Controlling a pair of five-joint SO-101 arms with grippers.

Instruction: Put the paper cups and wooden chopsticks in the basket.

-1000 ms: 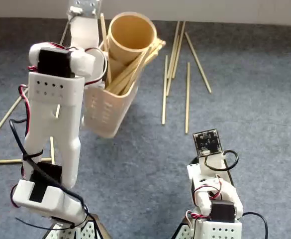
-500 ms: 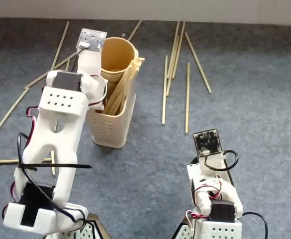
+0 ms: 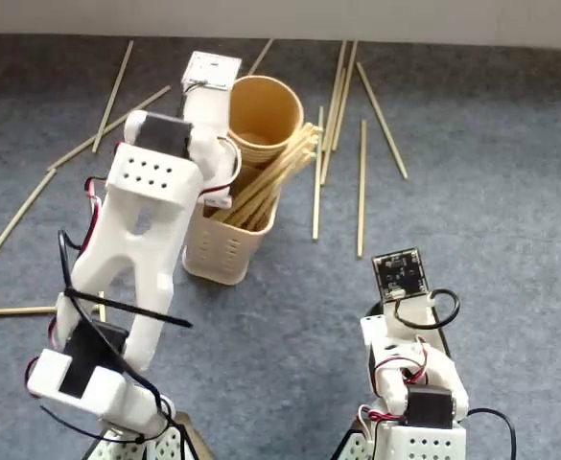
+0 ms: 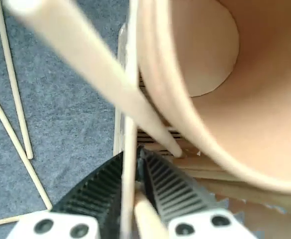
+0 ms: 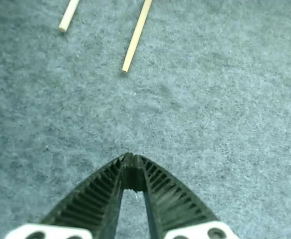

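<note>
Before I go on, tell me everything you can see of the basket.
The cream plastic basket is a tall, narrow bin with rows of small slots in its walls. It stands on the grey carpet, partly under the left arm. Inside sit a stack of tan paper cups, mouth up, and a bundle of wooden chopsticks leaning out over the rim. The left gripper is at its rim, shut on one thin wooden chopstick.

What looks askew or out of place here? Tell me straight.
The chopsticks in the basket fan out slanted over its rim beside the paper cups, not upright. The left pincer is shut on one chopstick. Loose chopsticks lie scattered on the carpet.
</note>
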